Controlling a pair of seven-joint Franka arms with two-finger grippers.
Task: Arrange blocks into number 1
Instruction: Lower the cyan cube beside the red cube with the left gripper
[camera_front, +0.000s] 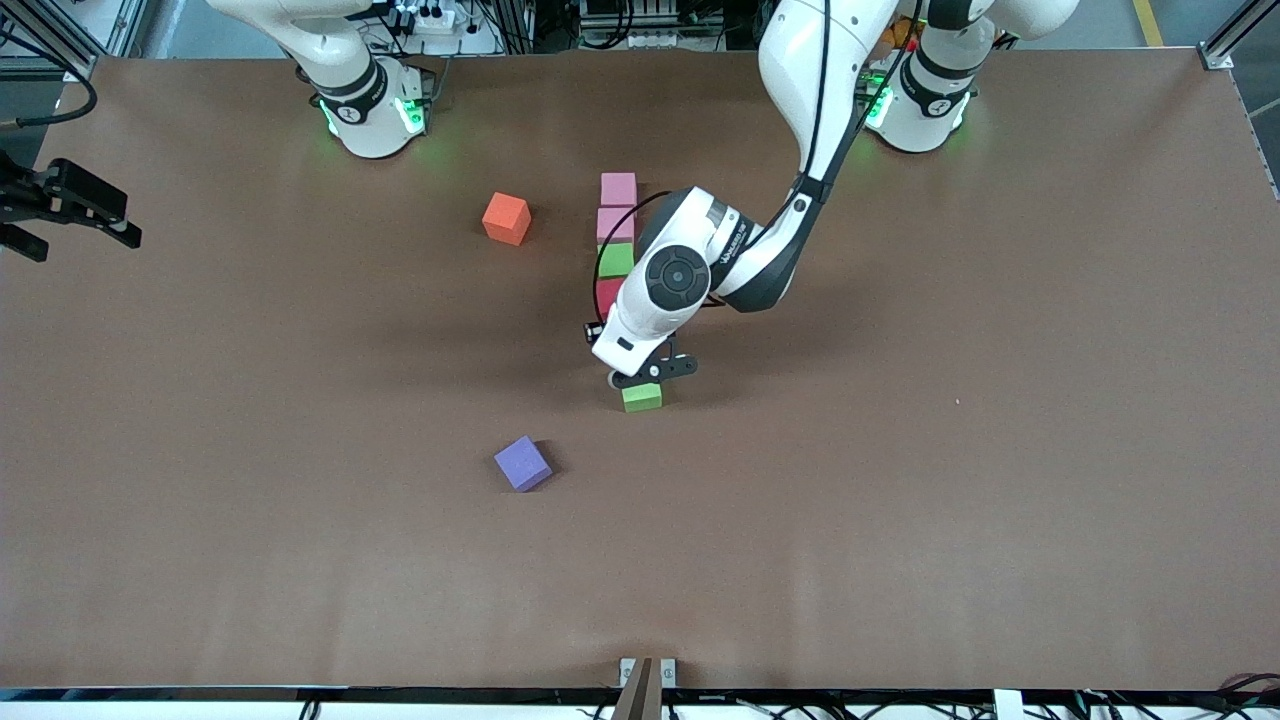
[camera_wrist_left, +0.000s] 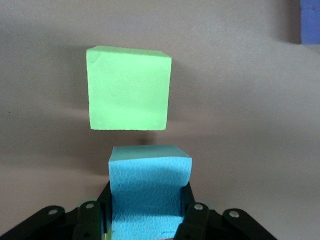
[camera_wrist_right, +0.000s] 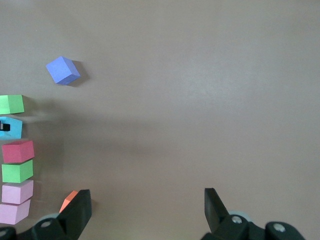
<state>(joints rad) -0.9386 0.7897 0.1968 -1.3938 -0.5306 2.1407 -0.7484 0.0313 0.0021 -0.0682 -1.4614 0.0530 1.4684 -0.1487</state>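
Left gripper (camera_front: 648, 377) low over the middle of the brown bench (camera_front: 1000, 450), fingers (camera_wrist_left: 196, 220) closed on a small matte light blue foam cube (camera_wrist_left: 149, 192), pressing it from two sides. In the left wrist view, blue cube just beside a small matte green foam cube (camera_wrist_left: 129, 88), with a narrow gap between them, not touching. In the front view, blue cube hidden under the left gripper; the green cube just below it, nearest to the front camera of the whole line.

Line of blocks down the middle of the bench, farthest from the front camera first: small matte pink foam cube (camera_front: 618, 188), second pink foam cube (camera_front: 614, 224), second green foam cube (camera_front: 615, 260), small red foam cube (camera_front: 607, 295) partly covered by the left arm, then the blue cube in the fingers, then the green cube at the near end. Same order visible at the edge of the right wrist view.

Small matte orange foam cube (camera_front: 506, 218) alone beside the pink cubes, toward the right arm's end of the bench, turned a little. Small matte purple foam cube (camera_front: 523, 463) alone too, nearer to the front camera than the line, also turned.

Right gripper (camera_front: 75, 205) waiting at the right arm's end of the bench, well apart from the blocks, fingers (camera_wrist_right: 76, 211) spread wide, nothing between them.
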